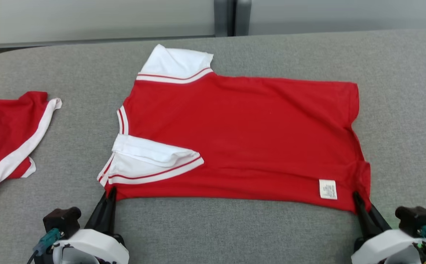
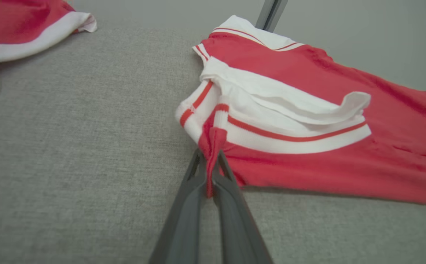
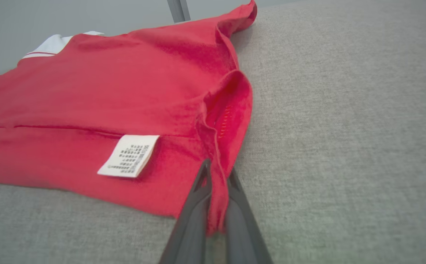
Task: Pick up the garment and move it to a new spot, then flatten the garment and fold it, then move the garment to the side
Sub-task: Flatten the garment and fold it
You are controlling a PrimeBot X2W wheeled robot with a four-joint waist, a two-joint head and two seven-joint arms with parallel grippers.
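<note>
Garment [image 1: 242, 135]: a red shirt with white, red-striped trim. It lay spread near the middle of the grey fabric-covered counter [image 1: 213, 231], its long side running left to right. One white sleeve [image 1: 174, 64] projected from the far left corner. A second white, red-striped panel [image 1: 150, 161] lay folded over the red body at the near left. A white care label [image 1: 327, 189] sat on the upper surface close to the near right corner.

Left jaws were closed on the near left corner of the garment. In the left wrist view, a narrow bunch of red fabric was pinched between the two dark fingers [image 2: 183, 220].

Right jaws were closed on the near right corner, near the care label. In the right wrist view, a fold of the red hem was clamped between that arm's fingers.

The near edge of the garment ran almost straight from one grip to the other.

A second red garment [image 1: 4, 139] with a white band lay at the left edge of the counter, well apart from the first. A dark upright post [image 1: 231, 16] stood behind the counter.
</note>
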